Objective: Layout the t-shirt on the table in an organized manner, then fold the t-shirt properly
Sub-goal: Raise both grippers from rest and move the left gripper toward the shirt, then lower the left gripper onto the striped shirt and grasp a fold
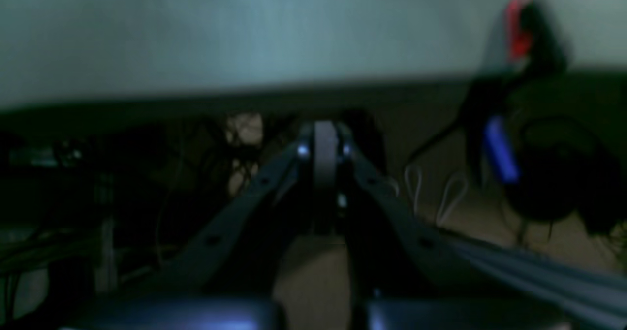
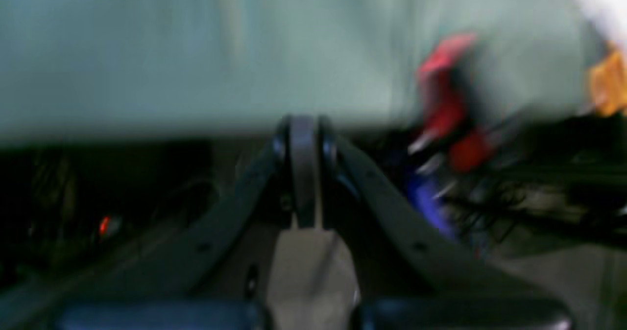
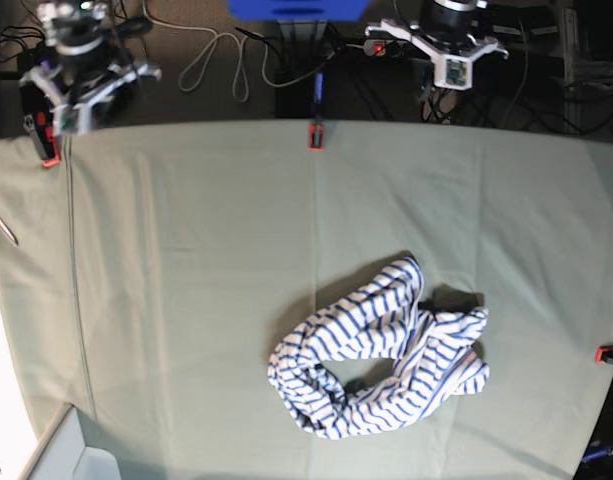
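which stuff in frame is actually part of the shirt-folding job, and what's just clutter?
Job:
- t-shirt, crumpled in a heap
- table under it
- left gripper, shut, off the table's far edge
- right gripper, shut, likewise

Clutter:
- red clamps on the table edges
- cables on the floor beyond
- blue box at the top

I see the striped t-shirt (image 3: 381, 355) lying crumpled on the grey-green tabletop (image 3: 186, 250), well apart from either pincer.
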Robot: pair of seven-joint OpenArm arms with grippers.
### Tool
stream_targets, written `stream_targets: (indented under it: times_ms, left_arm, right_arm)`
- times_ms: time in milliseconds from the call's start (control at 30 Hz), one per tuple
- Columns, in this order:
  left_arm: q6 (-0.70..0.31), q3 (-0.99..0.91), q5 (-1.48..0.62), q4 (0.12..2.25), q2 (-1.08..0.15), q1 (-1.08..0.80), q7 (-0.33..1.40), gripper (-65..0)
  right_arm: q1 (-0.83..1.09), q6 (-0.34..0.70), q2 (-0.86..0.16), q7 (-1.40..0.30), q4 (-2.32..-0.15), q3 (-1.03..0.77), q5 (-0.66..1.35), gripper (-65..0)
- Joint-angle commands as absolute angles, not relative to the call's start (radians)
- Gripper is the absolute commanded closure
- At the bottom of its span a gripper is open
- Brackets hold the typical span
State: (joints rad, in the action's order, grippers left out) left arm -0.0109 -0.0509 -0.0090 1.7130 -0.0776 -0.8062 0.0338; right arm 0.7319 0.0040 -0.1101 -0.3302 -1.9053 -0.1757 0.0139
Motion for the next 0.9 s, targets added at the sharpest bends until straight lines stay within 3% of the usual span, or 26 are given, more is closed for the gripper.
stream_targets:
  times_ms: [0,133,200,267,400,533,667,867]
  left_arm:
    - [-0.004,-0.071,-0.008,1.744,-0.076,-0.814,0.01,0.0]
    - [-0.004,-0.093,-0.008,1.824,-0.076,-0.777,0.016,-0.5]
    - [-0.004,-0.093,-0.008,1.871,-0.076,-0.748,0.068,-4.4]
    - [-0.004,-0.093,-0.008,1.914,-0.076,-0.704,0.134,-13.0]
    - [-0.004,-0.093,-0.008,1.933,-0.076,-0.602,0.203,-30.9]
    - [-0.004,-0.093,-0.008,1.919,-0.076,-0.478,0.269,-42.3]
    - [-0.002,-0.084,-0.008,1.808,-0.071,-0.334,0.291,-43.3]
    - [-0.004,-0.085,-0.008,1.529,0.016,-0.12,0.288,-43.4]
  right_arm:
    - [0.734,0.007,-0.11,-0.311,-1.951,-0.177,0.015,0.0]
    - [0.673,0.007,-0.074,-0.312,-2.029,-0.173,0.015,0.0]
    - [0.639,0.007,-0.056,-0.312,-2.032,-0.171,0.015,-1.4]
    - [0.618,0.025,-0.042,-0.312,-2.031,-0.166,0.015,-5.8]
    - [0.575,0.182,-0.035,-0.312,-2.031,-0.145,0.013,-16.5]
    - [0.55,0.214,-0.016,-0.317,-2.029,-0.143,0.01,-26.0]
    - [0.532,0.216,-0.018,-0.386,-2.029,-0.143,0.01,-30.3]
    - [0.521,0.216,-0.021,-0.423,-2.017,-0.15,0.01,-30.7]
